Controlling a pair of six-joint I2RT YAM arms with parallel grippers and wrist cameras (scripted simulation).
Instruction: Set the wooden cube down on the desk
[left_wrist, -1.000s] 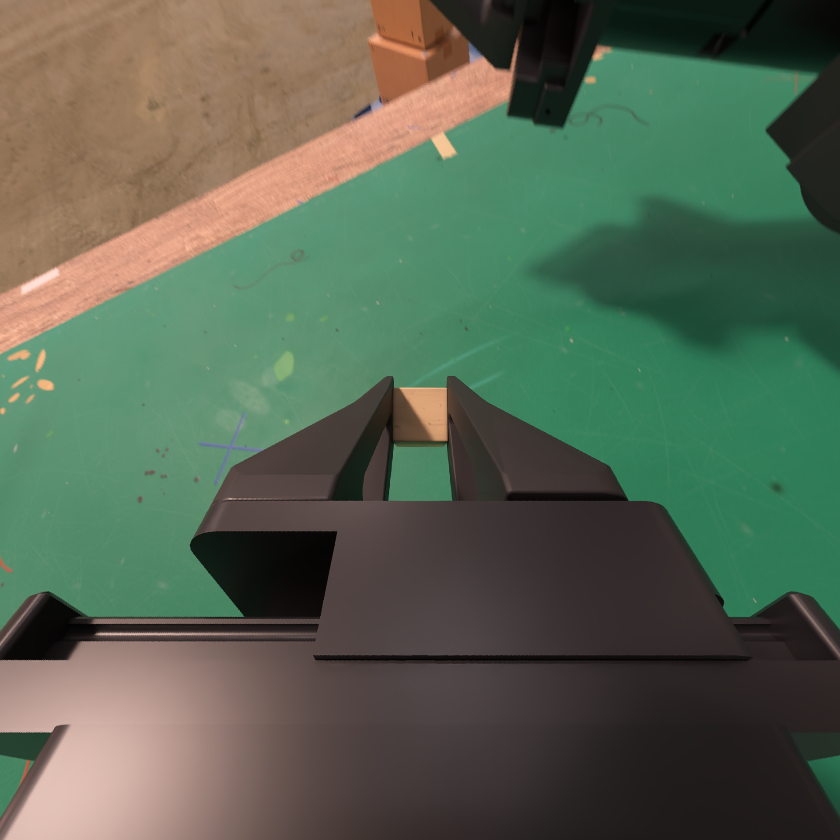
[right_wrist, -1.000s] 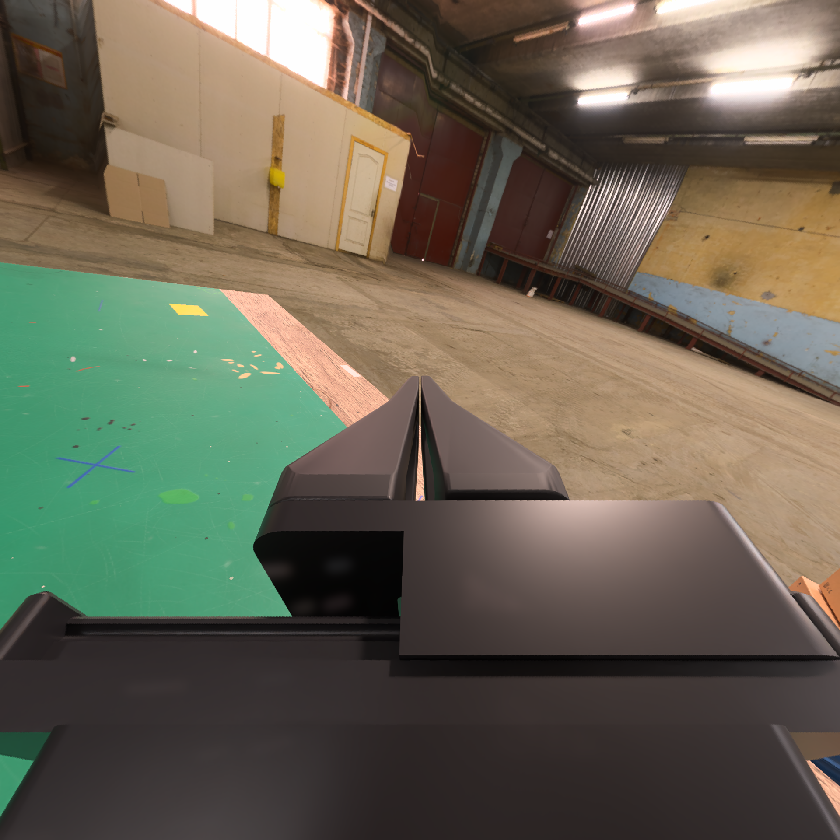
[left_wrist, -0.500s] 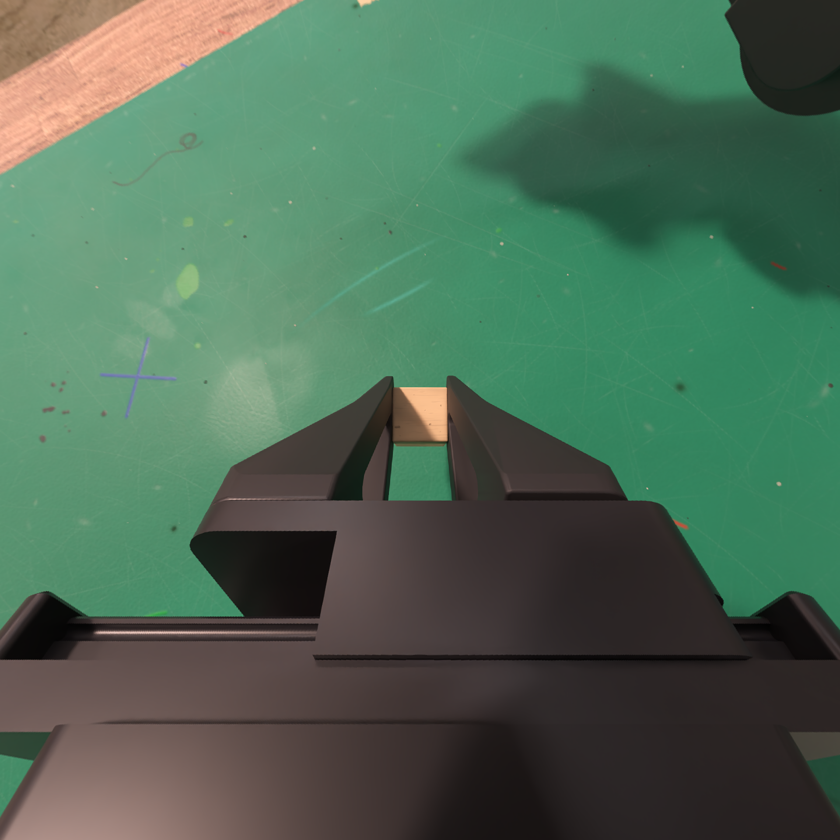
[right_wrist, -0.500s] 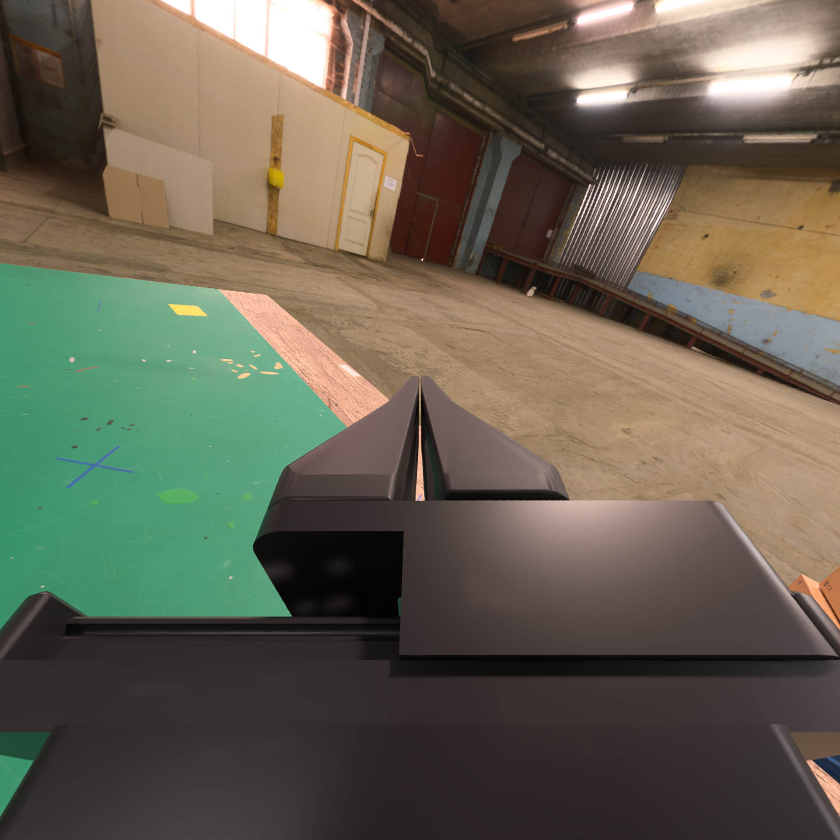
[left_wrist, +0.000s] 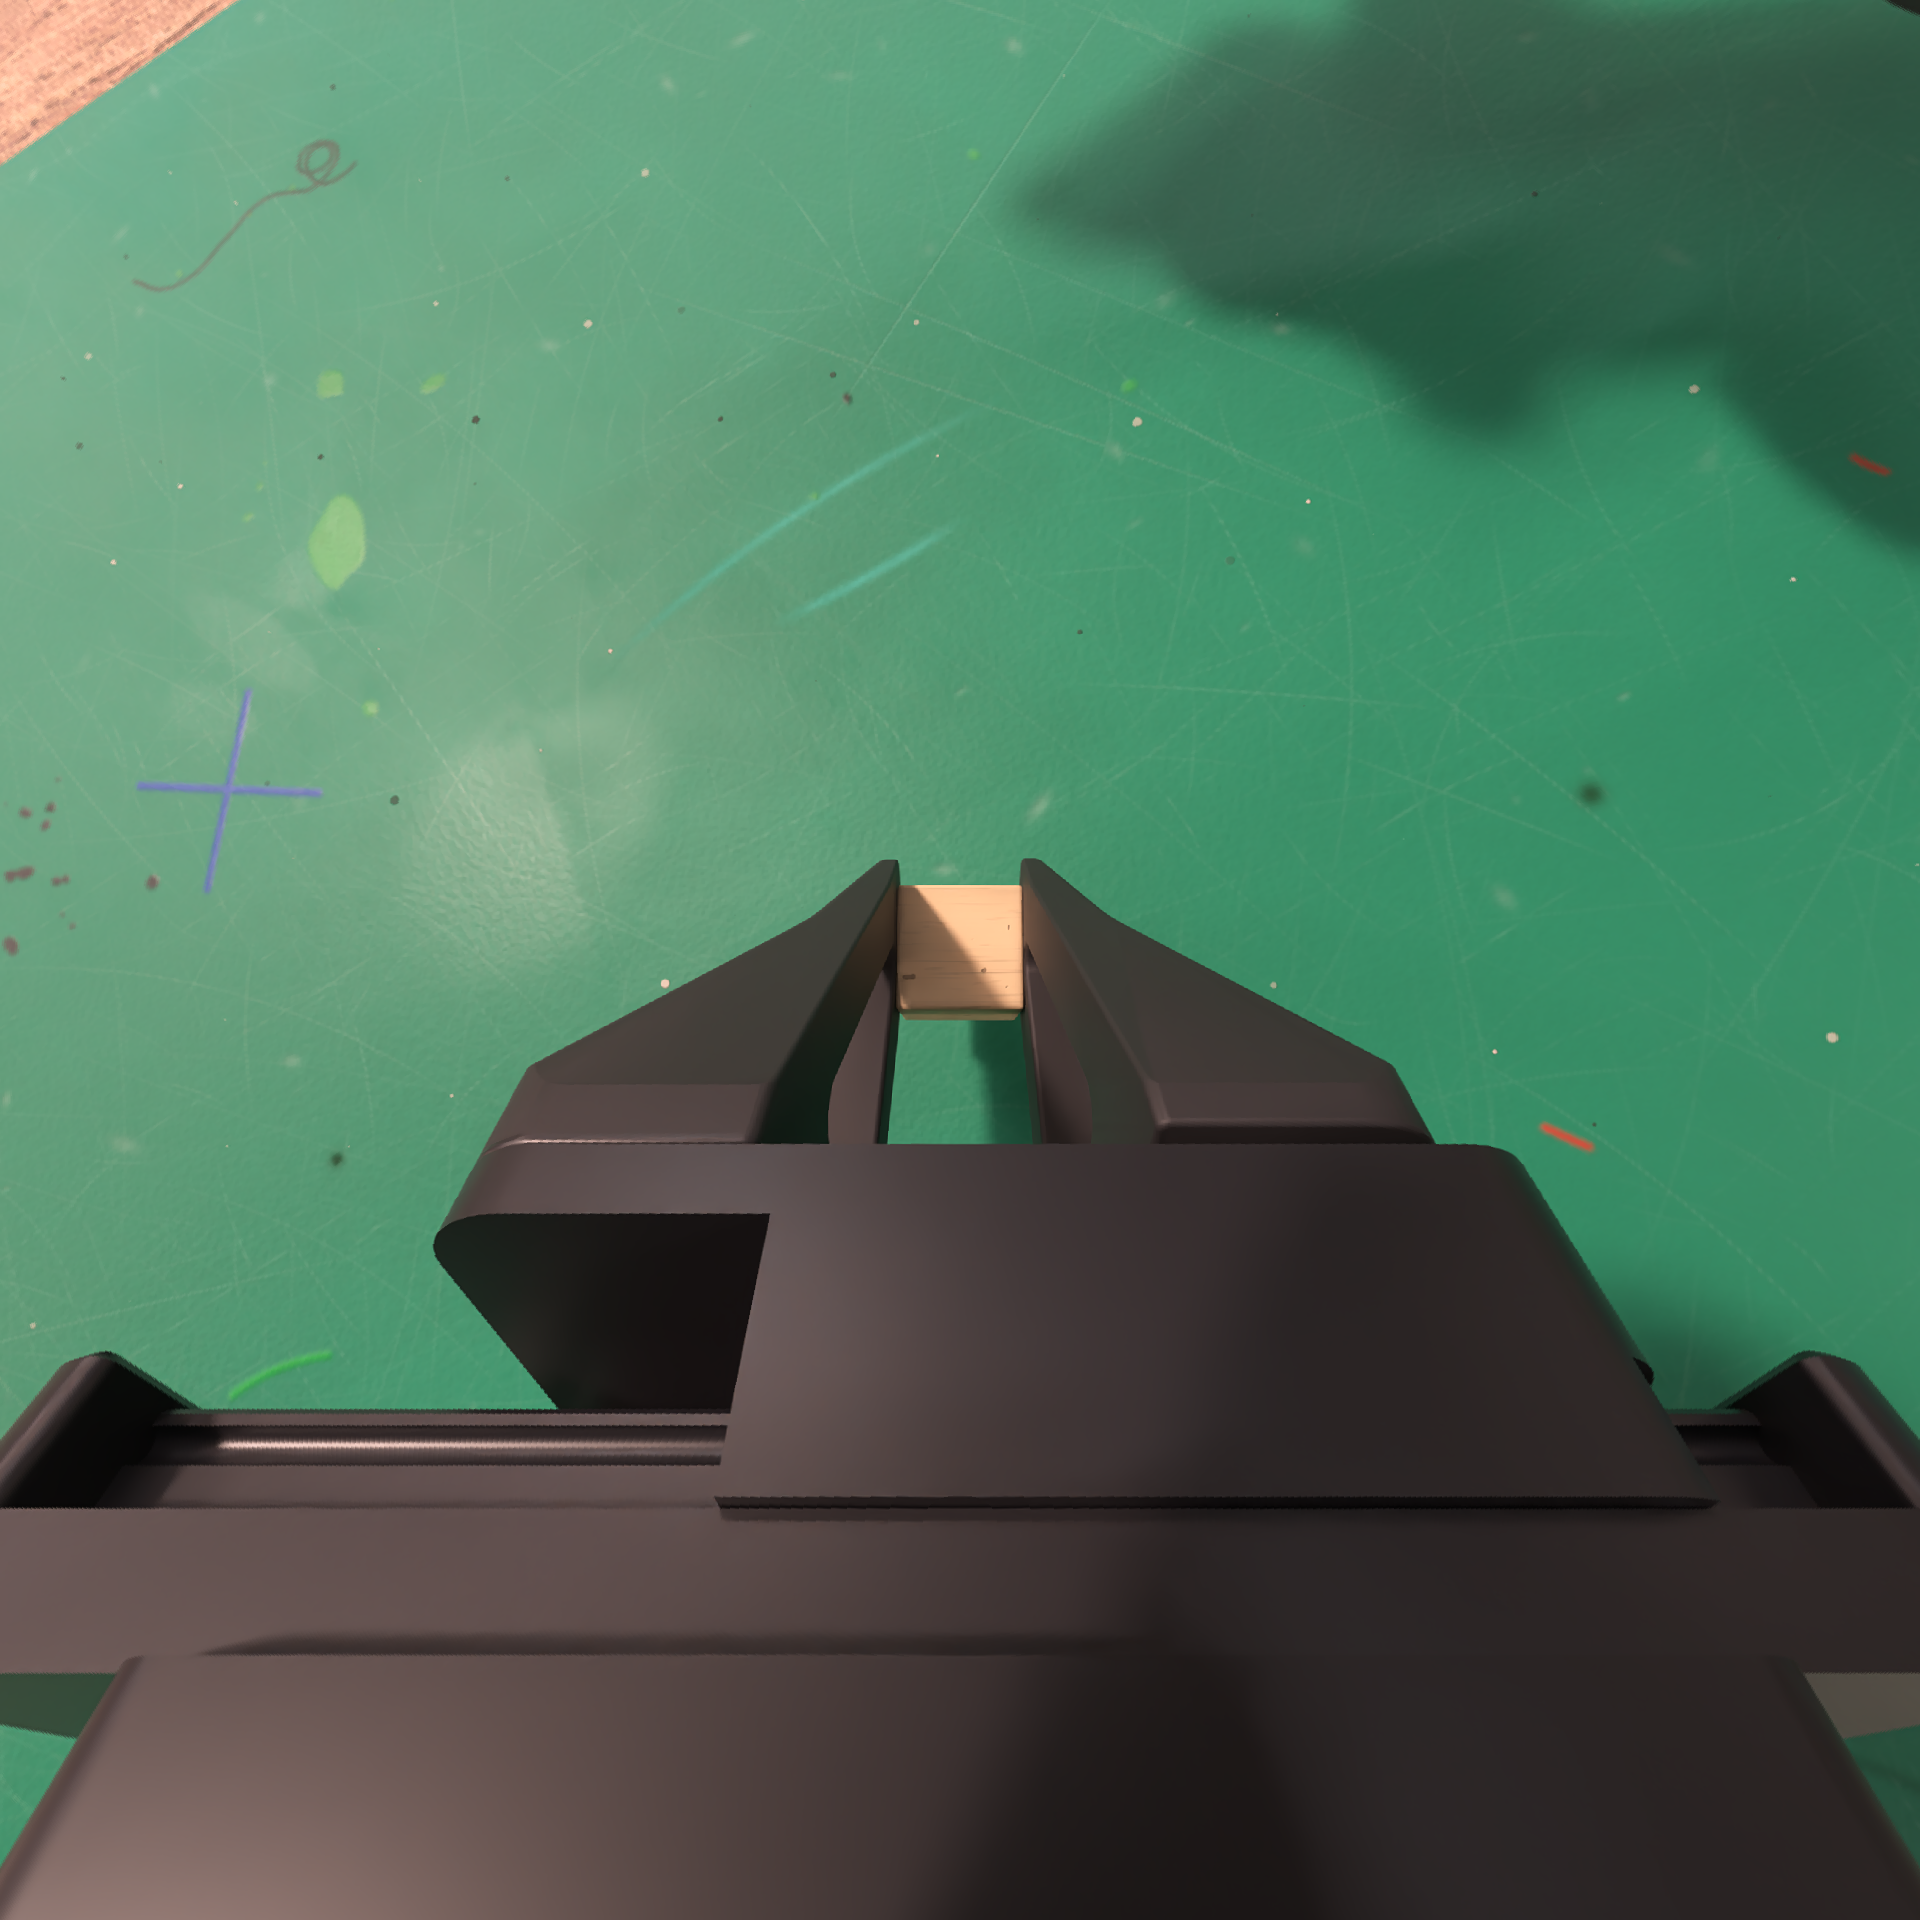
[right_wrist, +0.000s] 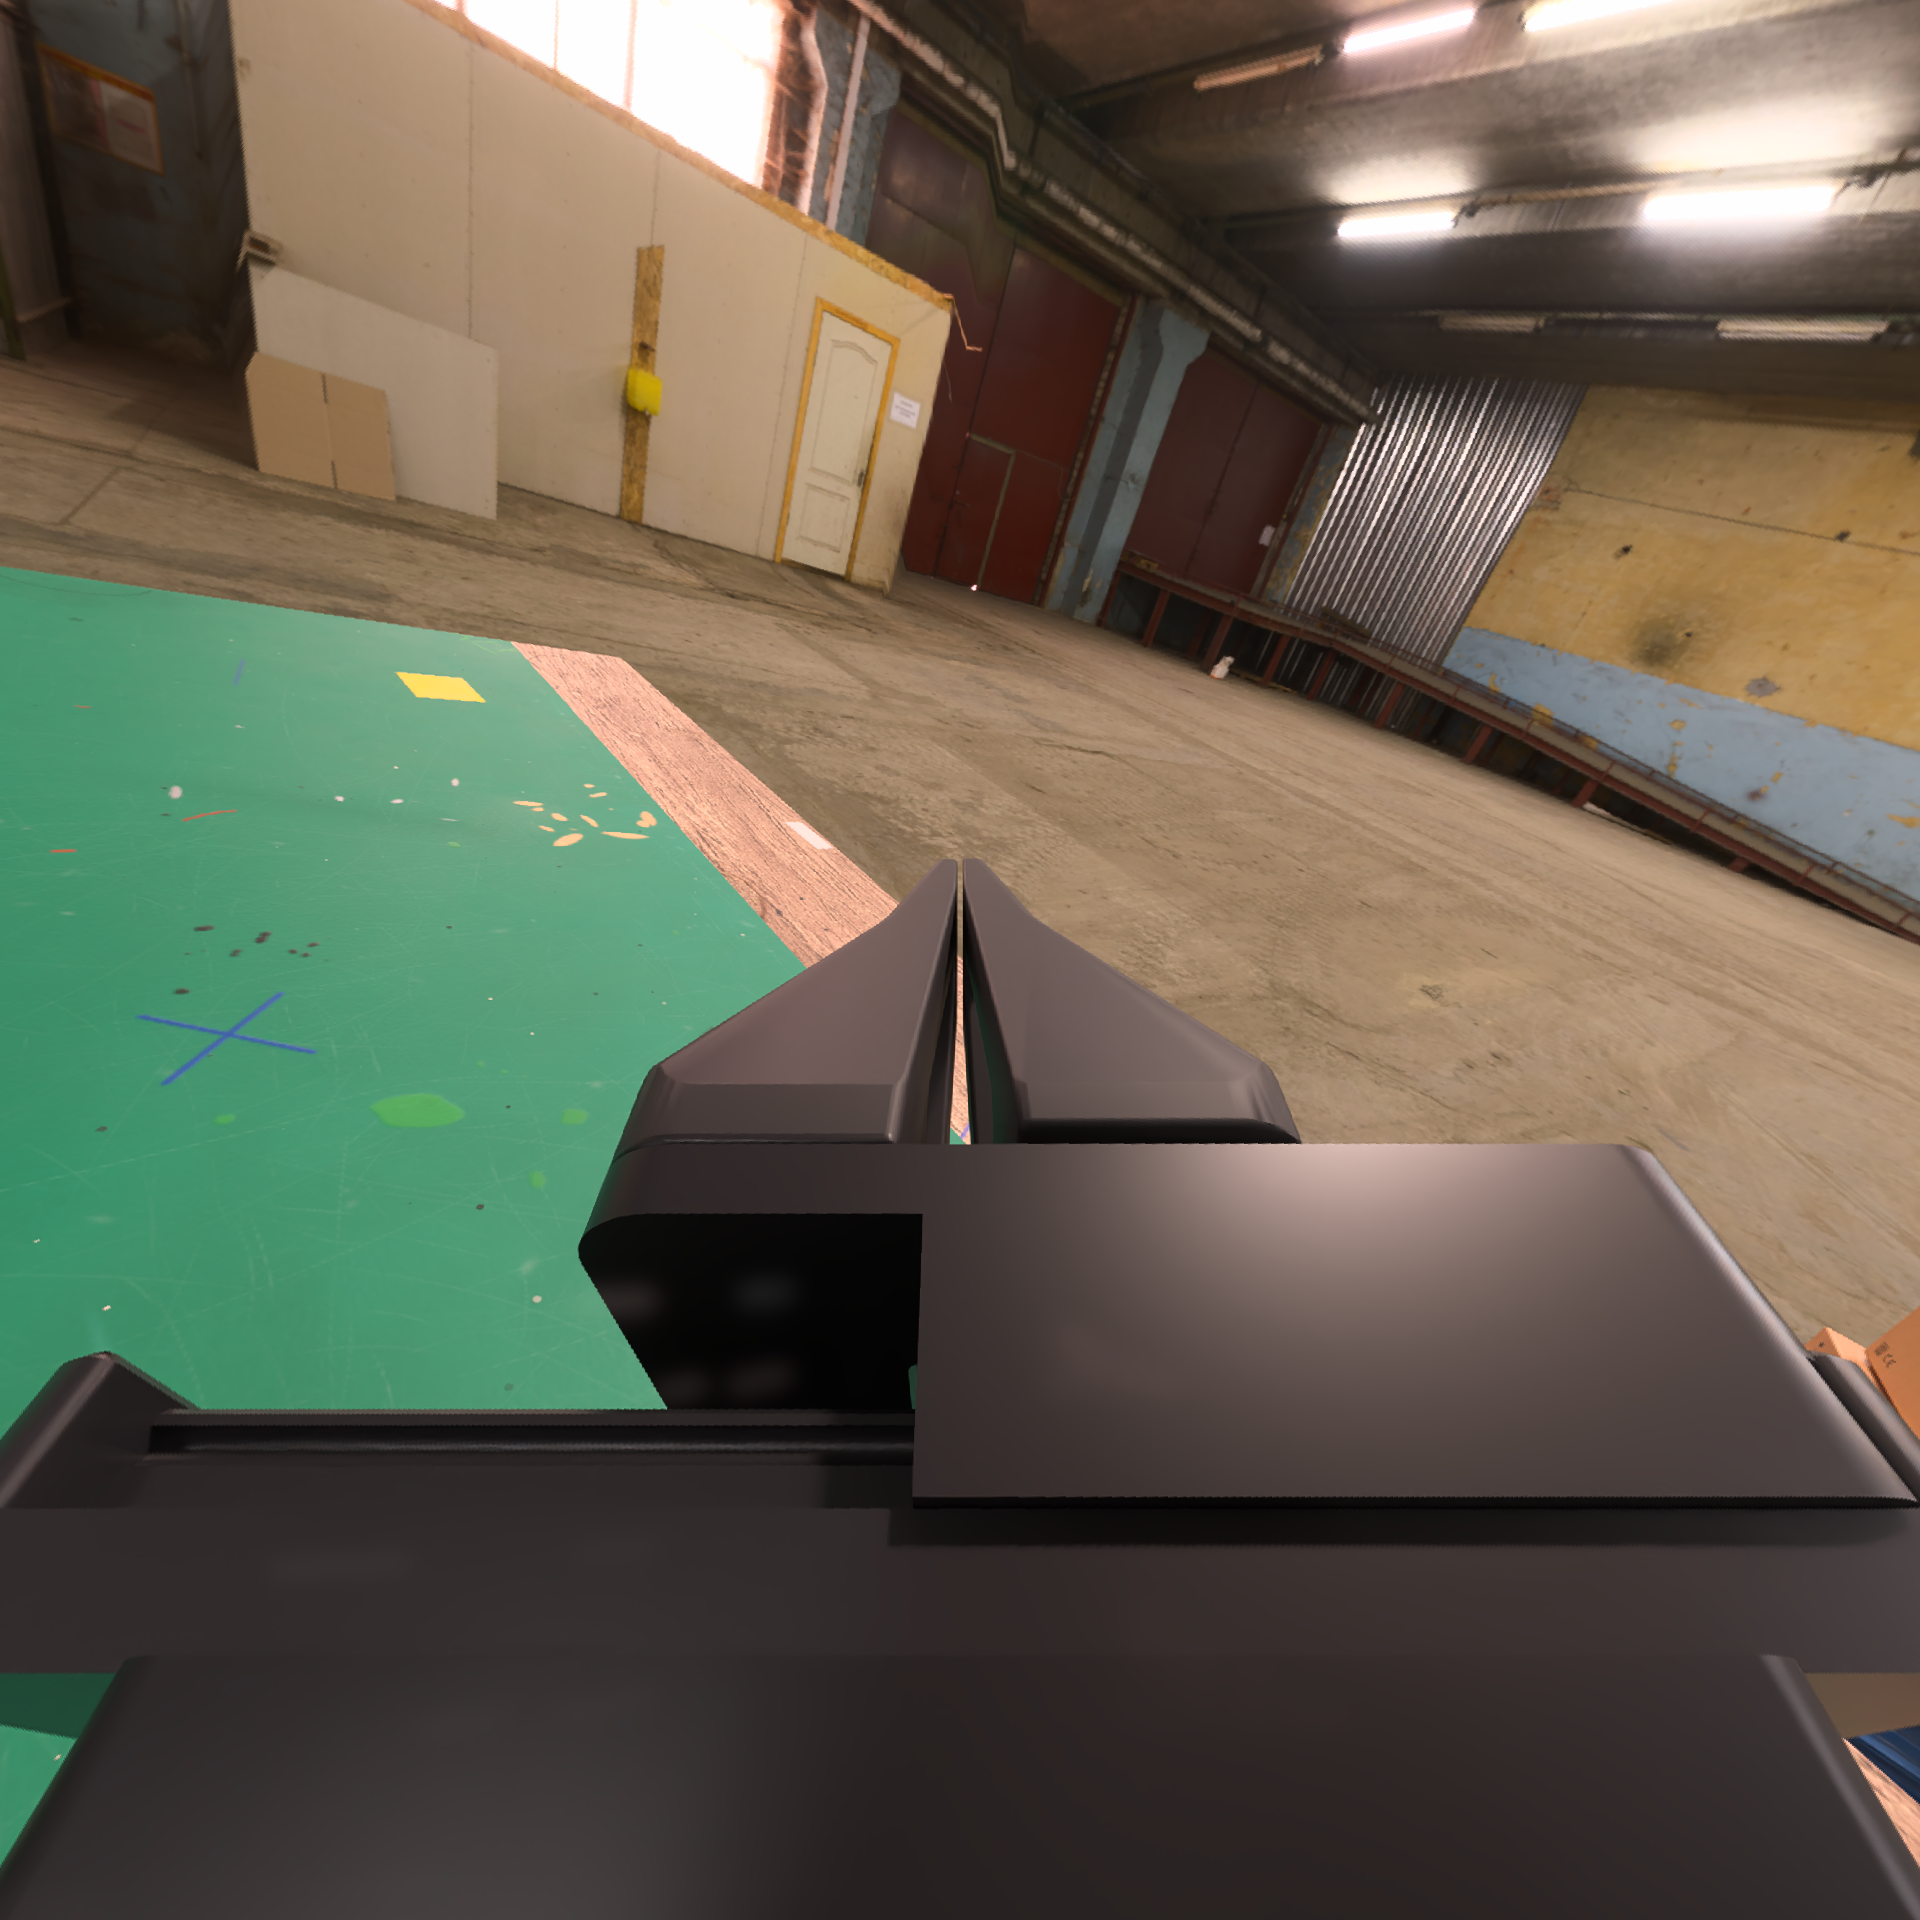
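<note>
In the left wrist view my left gripper (left_wrist: 959, 883) is shut on a small pale wooden cube (left_wrist: 958, 948), held between the two black fingertips. It hangs over the green desk mat (left_wrist: 1143, 675), pointing down at it, and a small shadow lies on the mat just under the cube. Whether the cube touches the mat I cannot tell. In the right wrist view my right gripper (right_wrist: 959, 868) is shut and empty, held above the mat's right edge (right_wrist: 665, 883) and pointing out over the hall floor.
A large dark shadow (left_wrist: 1455, 239) of an arm lies on the mat at the upper right. A blue cross mark (left_wrist: 227, 790) and paint flecks dot the mat. The desk's wooden rim (right_wrist: 727, 800) borders the mat. Cardboard boxes (right_wrist: 1881, 1361) stand off the desk.
The left gripper with the cube has come lower and closer to the mat, tilting downward: most of the desk rim, the boxes and most of the other arm left the view. The right gripper has not moved.
</note>
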